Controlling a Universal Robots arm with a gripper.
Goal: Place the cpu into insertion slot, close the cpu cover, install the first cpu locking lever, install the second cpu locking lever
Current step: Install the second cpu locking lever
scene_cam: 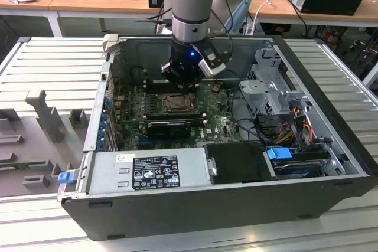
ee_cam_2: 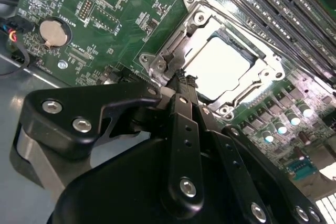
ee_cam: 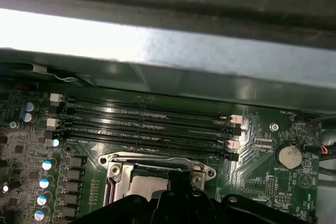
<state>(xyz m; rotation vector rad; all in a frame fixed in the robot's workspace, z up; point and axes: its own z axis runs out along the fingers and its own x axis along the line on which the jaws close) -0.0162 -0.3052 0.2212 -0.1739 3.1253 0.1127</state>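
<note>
CPU (ee_cam_2: 218, 66) sits in the slot (ee_cam_2: 247, 95), its pale metal top facing up and shining bright in the second wrist view. Around the cpu lies the cover (ee_cam_2: 191, 27), a silver frame; it looks flat on the slot, with the cpu showing through its window. In the first wrist view the cpu (ee_cam: 149, 187) and the cover (ee_cam: 157, 162) are partly hidden behind my hand.

My hand (ee_cam_2: 182, 80) hangs just above the edge of the slot, on the side nearest the round coin battery (ee_cam_2: 54, 34). The black fingers (ee_cam_2: 184, 129) look pressed together, tip near the cover's corner, and I hold nothing. If the tip touches the metal, I cannot tell.

Beyond the slot run the long black memory slots (ee_cam: 147, 124) in parallel rows, close to the cover. The green board (ee_cam_2: 121, 19) carries all of these.

In the exterior view my arm (scene_cam: 192, 10) comes down into the open computer case (scene_cam: 331, 175), and my hand (scene_cam: 180, 84) is right over the slot (scene_cam: 176, 103). A long black card (scene_cam: 169, 128) lies just beside the slot, toward the grey power supply (scene_cam: 147, 169). The case rests on a ribbed grey table (scene_cam: 53, 63).
</note>
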